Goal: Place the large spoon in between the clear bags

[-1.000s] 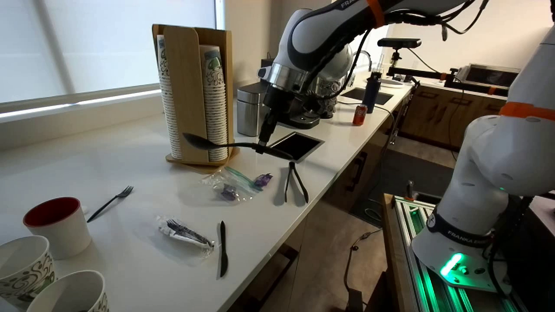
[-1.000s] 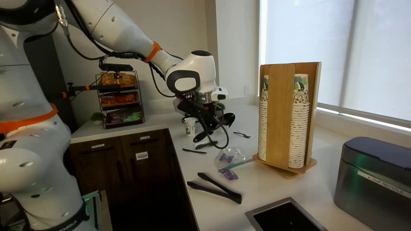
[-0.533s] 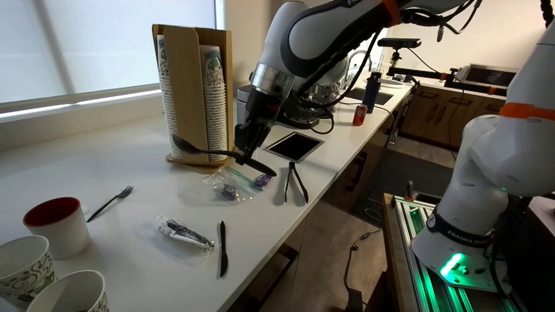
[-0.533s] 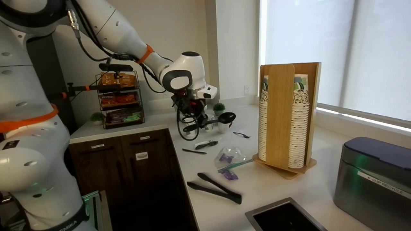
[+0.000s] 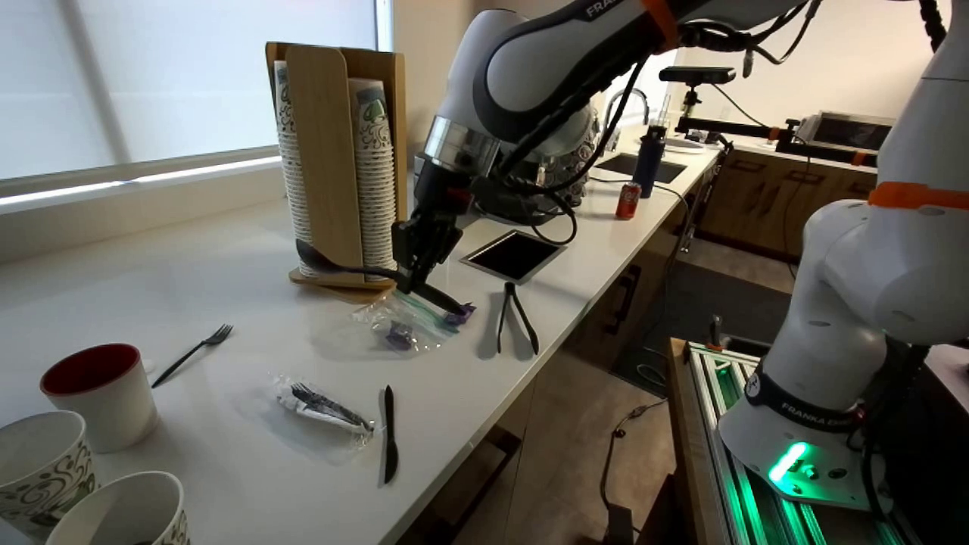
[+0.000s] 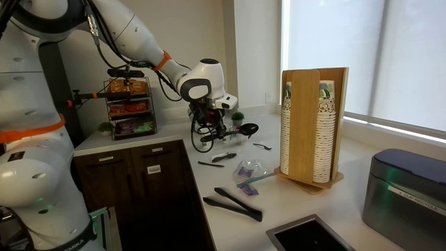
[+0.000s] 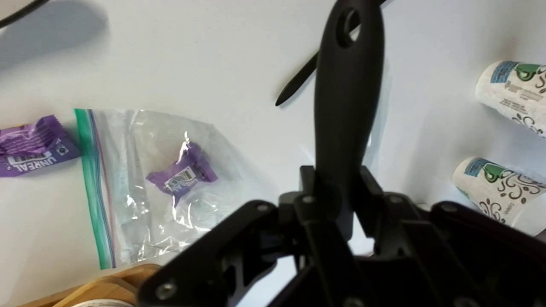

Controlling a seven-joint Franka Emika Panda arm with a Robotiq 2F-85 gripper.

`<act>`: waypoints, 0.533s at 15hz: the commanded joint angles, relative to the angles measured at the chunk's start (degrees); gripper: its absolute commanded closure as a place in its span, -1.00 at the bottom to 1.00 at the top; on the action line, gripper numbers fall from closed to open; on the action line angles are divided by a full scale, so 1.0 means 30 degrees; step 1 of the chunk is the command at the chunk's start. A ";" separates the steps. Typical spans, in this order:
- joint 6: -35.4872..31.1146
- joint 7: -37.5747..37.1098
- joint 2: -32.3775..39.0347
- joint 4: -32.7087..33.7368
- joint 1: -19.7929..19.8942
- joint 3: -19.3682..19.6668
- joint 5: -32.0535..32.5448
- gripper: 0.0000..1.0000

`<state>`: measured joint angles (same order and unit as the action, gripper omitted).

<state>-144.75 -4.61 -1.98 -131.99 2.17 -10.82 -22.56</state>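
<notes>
My gripper (image 5: pixel 412 281) is shut on the handle of the large black spoon (image 5: pixel 318 260), holding it above the counter. In the wrist view the handle (image 7: pixel 349 81) stands between the fingertips of the gripper (image 7: pixel 339 183). The spoon's bowl (image 6: pixel 248 129) points toward the window side. A clear zip bag (image 5: pixel 382 318) with a purple wrapped candy lies on the counter; it also shows in the wrist view (image 7: pixel 136 187). Another clear bag (image 5: pixel 324 405) holds dark cutlery, nearer the cups. In the wrist view the spoon handle mostly hides this bag.
A tall wooden cup stand (image 5: pixel 325 166) is behind the zip bag. Black tongs (image 5: pixel 518 322), a black knife (image 5: pixel 390 435) and a black fork (image 5: pixel 193 356) lie on the counter. A red-lined cup (image 5: pixel 102 397) and paper cups (image 5: pixel 38 462) stand beyond the fork.
In an exterior view my gripper has moved left and lower with the spoon, toward the zip bag. The spoon's handle end has dipped. The bags have not moved.
</notes>
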 commanded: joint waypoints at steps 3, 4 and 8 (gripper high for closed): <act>-0.3309 -0.2376 0.2115 0.0432 -0.0637 0.1522 0.2749 0.87; -0.4527 -0.3101 0.2755 0.0451 -0.0697 0.1770 0.4186 0.87; -0.6724 -0.5616 0.5000 0.0575 -0.1760 0.3374 0.8720 0.87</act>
<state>-161.53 -16.34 7.92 -131.82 0.32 -4.25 -3.96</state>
